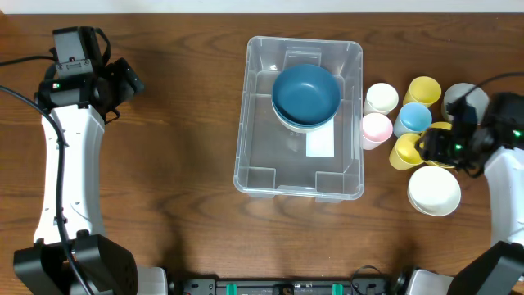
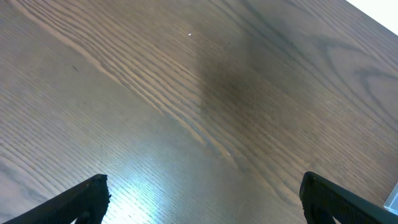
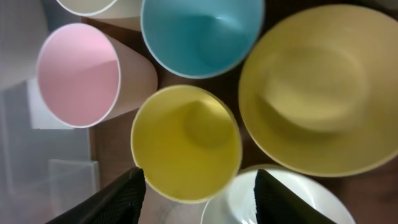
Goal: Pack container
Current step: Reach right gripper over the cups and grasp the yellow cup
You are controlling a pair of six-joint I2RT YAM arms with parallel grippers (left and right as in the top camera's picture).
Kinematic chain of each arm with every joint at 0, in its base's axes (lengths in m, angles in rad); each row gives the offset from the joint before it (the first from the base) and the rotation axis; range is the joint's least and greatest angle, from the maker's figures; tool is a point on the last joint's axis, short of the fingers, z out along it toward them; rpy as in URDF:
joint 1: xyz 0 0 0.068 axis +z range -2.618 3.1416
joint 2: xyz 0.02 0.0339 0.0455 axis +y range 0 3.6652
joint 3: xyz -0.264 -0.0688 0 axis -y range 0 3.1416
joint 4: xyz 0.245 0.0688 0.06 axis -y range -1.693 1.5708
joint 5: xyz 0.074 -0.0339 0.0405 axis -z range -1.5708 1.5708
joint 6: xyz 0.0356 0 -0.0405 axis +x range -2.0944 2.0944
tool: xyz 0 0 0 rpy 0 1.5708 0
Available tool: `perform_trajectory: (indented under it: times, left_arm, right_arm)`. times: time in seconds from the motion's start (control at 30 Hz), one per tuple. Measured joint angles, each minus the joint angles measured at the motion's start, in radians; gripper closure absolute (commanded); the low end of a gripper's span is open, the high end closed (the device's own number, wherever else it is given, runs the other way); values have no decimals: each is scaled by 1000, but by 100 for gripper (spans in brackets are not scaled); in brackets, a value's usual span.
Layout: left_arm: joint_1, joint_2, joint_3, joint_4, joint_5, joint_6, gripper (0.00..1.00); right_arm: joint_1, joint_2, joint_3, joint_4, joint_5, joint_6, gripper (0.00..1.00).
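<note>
The right gripper (image 3: 198,194) is open above the yellow cup (image 3: 185,142), its fingers not yet around it. Pink cup (image 3: 78,74), blue cup (image 3: 199,31), yellow bowl (image 3: 317,93) and white bowl (image 1: 434,190) crowd close. The container (image 1: 243,123) sits mid-table, just beside the cups, holding a blue bowl (image 1: 307,92). The left gripper (image 2: 205,200) is spread wide above the table (image 2: 186,93).

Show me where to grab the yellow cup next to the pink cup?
Come straight down with the right pincer and pinch the yellow cup across its round wall, just under the rim. It stands upright with its mouth up. The pink cup, blue cup and yellow bowl crowd its sides, so coming in sideways looks blocked.
</note>
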Motion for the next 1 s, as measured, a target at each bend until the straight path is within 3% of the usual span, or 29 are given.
perform_trajectory:
  times: [0.33,0.6,0.8,1.0]
  left_arm:
    - [0,0,0,0,0,0,2]
    - [0,0,0,0,0,0,2]
    - [0,0,0,0,0,0,2]
    - [0,0,0,0,0,0,2]
  right_arm:
    - [26,18,0,16,101,1,45]
    - [26,101,-21,50,114,3,61]
    - [26,139,-26,57,112,5,63]
    - [26,140,-26,62,111,5,80]
